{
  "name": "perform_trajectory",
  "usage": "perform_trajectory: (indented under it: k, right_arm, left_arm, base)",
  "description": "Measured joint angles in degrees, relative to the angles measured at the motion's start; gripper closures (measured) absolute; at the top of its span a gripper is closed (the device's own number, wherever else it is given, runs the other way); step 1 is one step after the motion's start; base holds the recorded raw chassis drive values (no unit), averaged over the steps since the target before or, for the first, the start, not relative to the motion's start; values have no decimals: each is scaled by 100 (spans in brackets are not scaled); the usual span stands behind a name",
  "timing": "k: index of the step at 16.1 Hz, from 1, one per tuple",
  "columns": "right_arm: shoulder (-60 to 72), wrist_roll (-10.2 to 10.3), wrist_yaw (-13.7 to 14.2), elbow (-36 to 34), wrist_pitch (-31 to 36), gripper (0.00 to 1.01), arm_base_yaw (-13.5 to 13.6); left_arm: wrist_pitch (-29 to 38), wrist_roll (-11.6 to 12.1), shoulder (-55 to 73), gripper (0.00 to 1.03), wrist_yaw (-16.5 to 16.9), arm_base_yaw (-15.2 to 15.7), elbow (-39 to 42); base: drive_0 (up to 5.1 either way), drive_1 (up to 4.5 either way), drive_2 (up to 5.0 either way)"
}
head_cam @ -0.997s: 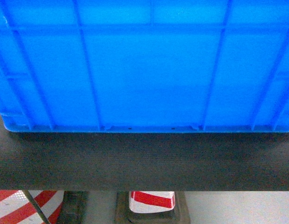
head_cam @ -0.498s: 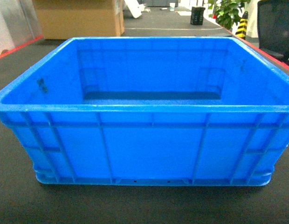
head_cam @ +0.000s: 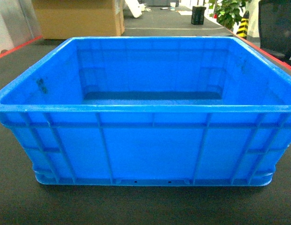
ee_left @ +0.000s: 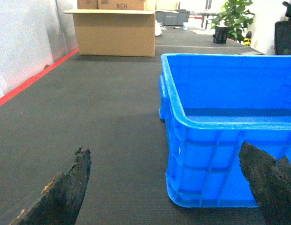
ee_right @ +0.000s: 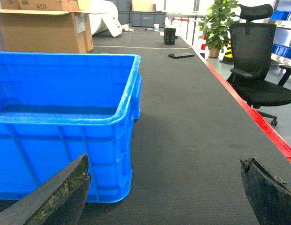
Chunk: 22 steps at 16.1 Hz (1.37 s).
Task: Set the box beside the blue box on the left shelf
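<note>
Between the spread fingers of the left gripper [ee_left: 164, 187] sits the near-left corner of the box [head_cam: 145, 117], untouched. At three o'clock, the right gripper [ee_right: 164, 192] likewise gapes wide, grasping nothing, the box's right corner at its nine o'clock. Beyond at twelve o'clock, a cardboard carton [ee_left: 115, 30] stands on the dark mat [ee_right: 192, 117].

One second ago only the front wall of the box [head_cam: 145, 140] and the desk [head_cam: 136, 206] edge were seen; now its open inside shows, sitting in the same place as half a second ago.
</note>
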<state>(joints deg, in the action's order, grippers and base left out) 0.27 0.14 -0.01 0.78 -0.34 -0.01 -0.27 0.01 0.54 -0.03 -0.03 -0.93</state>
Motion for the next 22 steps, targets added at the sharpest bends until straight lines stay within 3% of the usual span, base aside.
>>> perform_trajectory:
  k: [22]
  right_arm:
    - [0,0,2,0,0,3,0]
  left_arm:
    - [0,0,0,5,0,0,0]
  base:
    - [0,0,0]
